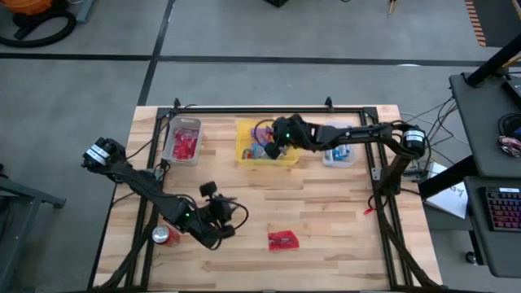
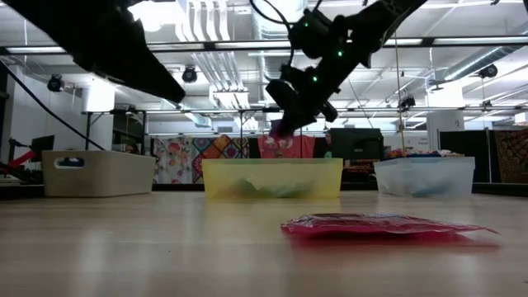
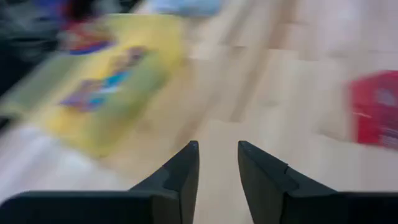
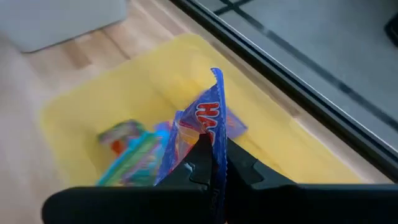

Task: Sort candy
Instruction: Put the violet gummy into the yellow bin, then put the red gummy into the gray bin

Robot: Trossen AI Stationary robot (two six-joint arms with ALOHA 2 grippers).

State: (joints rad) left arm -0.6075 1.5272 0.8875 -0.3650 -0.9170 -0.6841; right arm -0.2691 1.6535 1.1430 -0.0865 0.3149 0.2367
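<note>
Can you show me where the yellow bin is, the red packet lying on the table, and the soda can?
yellow bin point(image 1: 242, 140): high view, its left wall.
red packet point(image 1: 283, 240): high view, its middle.
soda can point(image 1: 161, 236): high view, its top.

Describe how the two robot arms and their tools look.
Both arms are dark, jointed and slim, with black cables along them and small green lights near the wrists. Left tool: two black, wedge-shaped fingers tapering to blunt tips. Right tool: the same black fingers.

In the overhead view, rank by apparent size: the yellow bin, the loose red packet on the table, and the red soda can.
1. yellow bin
2. red packet
3. red soda can, partly hidden by the left arm, so its rank is less sure
</note>
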